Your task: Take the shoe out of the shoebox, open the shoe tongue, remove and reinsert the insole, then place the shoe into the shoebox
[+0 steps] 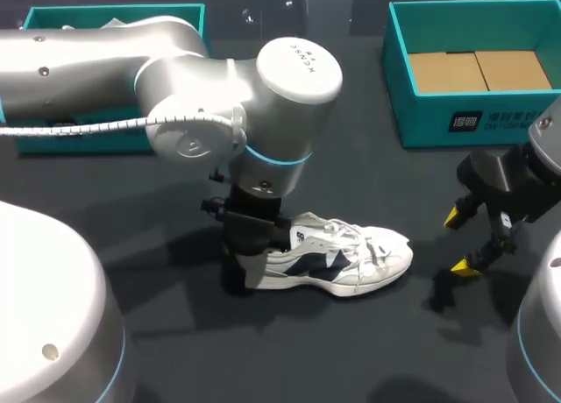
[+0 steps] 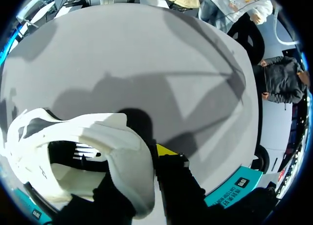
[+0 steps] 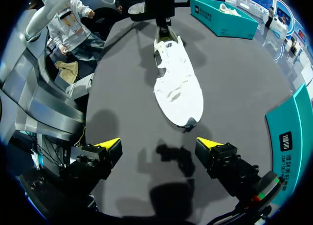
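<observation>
A white sneaker with dark navy panels (image 1: 351,258) lies on its sole on the dark table, toe to the right. My left gripper (image 1: 254,254) stands at its heel, shut on the heel collar. In the left wrist view the white heel (image 2: 112,146) sits between the fingers, and one yellow fingertip (image 2: 164,149) shows outside it. My right gripper (image 1: 459,241) hangs open just right of the toe, touching nothing. From the right wrist, the sneaker (image 3: 176,88) lies ahead of the open gripper (image 3: 159,144), toe towards it, with the left gripper (image 3: 164,27) at its far end.
An open teal shoebox (image 1: 438,123) with a cardboard floor stands at the back right, and its wall (image 3: 288,137) shows beside my right gripper. A second teal box (image 1: 114,17) sits at the back left, partly behind my left arm.
</observation>
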